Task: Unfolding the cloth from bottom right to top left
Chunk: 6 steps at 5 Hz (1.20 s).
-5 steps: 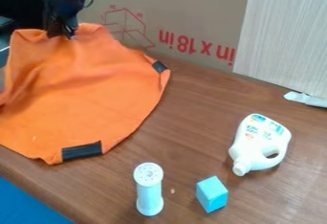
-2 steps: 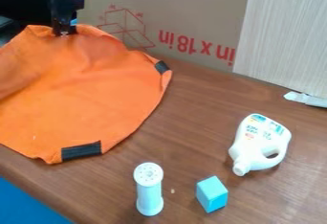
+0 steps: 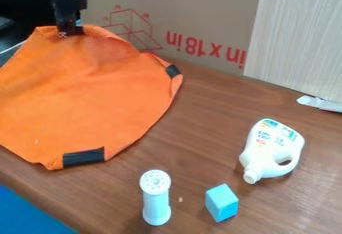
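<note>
So the orange cloth lay spread over the table on the view's left, running down from the black gripper, which hung right at its top edge. Couldn't tell if it was gripping fabric, tbh.

My camera looks down at a slant on the table, facing the cardboard upright behind it. It is close enough that the cloth runs off the view's left side. The shaker and block lie toward the lens, my gripper on the far side, upper left.
</note>
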Each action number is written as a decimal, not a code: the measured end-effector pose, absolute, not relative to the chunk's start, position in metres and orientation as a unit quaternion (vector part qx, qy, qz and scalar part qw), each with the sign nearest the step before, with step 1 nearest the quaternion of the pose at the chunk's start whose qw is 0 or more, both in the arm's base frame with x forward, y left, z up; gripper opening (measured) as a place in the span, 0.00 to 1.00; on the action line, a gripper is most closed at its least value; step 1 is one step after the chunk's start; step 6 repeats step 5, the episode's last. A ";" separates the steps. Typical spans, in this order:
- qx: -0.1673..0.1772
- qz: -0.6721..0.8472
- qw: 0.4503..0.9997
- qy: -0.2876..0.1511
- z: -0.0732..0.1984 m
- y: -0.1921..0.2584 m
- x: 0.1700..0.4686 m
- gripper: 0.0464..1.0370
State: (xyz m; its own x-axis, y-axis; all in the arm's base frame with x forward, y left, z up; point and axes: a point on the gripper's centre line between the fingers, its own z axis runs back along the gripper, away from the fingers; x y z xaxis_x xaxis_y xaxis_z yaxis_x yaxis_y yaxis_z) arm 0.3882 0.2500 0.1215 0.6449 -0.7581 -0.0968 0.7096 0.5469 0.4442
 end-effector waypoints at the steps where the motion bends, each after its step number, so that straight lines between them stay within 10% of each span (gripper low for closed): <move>1: 0.207 -0.407 0.887 -0.062 0.116 0.248 0.384 0.44; 3: 0.108 -0.357 0.924 -0.077 0.132 0.248 0.362 0.96; 6: 0.073 -0.352 0.928 -0.103 0.141 0.223 0.333 0.96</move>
